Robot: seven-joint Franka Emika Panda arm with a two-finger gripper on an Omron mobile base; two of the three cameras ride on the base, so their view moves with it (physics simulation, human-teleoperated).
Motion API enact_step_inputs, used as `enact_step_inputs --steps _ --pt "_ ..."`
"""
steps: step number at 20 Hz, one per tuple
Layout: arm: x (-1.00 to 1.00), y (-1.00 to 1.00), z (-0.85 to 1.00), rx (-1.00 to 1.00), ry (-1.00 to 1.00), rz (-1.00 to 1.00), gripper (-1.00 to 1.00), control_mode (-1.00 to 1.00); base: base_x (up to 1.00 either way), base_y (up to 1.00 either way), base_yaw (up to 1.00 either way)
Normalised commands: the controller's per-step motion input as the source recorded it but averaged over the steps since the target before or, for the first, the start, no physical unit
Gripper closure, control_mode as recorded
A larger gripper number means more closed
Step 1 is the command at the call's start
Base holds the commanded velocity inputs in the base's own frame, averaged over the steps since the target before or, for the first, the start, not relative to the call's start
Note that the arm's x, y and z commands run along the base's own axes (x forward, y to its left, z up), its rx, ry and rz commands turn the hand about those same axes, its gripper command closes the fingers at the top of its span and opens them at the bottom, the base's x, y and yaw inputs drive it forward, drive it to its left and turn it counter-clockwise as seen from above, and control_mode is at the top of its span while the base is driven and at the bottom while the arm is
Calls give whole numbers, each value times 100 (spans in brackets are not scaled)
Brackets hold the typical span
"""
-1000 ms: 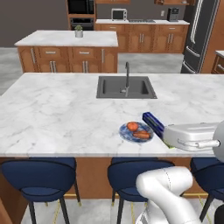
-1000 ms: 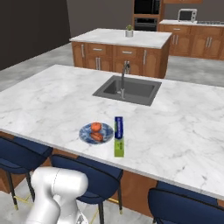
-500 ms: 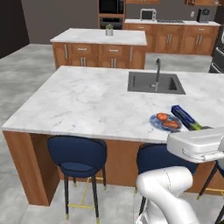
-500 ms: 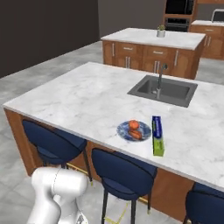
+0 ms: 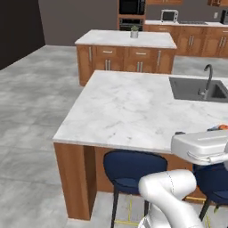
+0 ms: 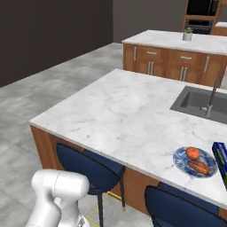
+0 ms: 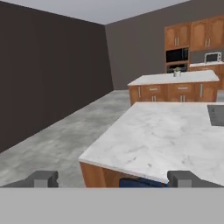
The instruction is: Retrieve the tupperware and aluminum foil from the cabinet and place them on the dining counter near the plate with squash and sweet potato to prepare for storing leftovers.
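The dining counter (image 6: 119, 111) is a long white marble top with a dark sink (image 6: 201, 103) and a black faucet (image 6: 212, 95). Near its front right stands the blue plate (image 6: 181, 160) with an orange squash and a sweet potato. The aluminum foil (image 6: 220, 153) lies just right of the plate, cut off by the picture's edge. In the hand view my gripper (image 7: 113, 179) is open, nothing between its fingertips (image 7: 43, 178), facing the counter's left end (image 7: 162, 140) from in front of it. The tupperware is out of view.
Blue stools (image 5: 133, 167) stand under the counter's front edge (image 6: 88, 166). A smaller marble island (image 5: 127, 39) with a potted plant (image 5: 134, 31) lies behind. Wooden wall cabinets (image 7: 205, 31), an oven and a microwave line the far wall. Open grey floor spreads to the left.
The whole picture has shifted: the base has moved left, so the counter, plate and foil box slide toward the right edge. The gripper stays open.
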Motion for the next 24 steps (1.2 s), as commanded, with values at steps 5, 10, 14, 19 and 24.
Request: enact_step_inputs --steps 5,10,14,19,24 --pt "0 0 0 0 0 0 -100 100 100 100 0" --pt "0 0 0 0 0 0 -100 100 100 100 0" --pt "0 0 0 0 0 0 -100 100 99 100 0" --pt "0 0 0 0 0 0 -100 100 8 100 0" --pt "0 0 0 0 0 0 -100 100 -41 100 1"
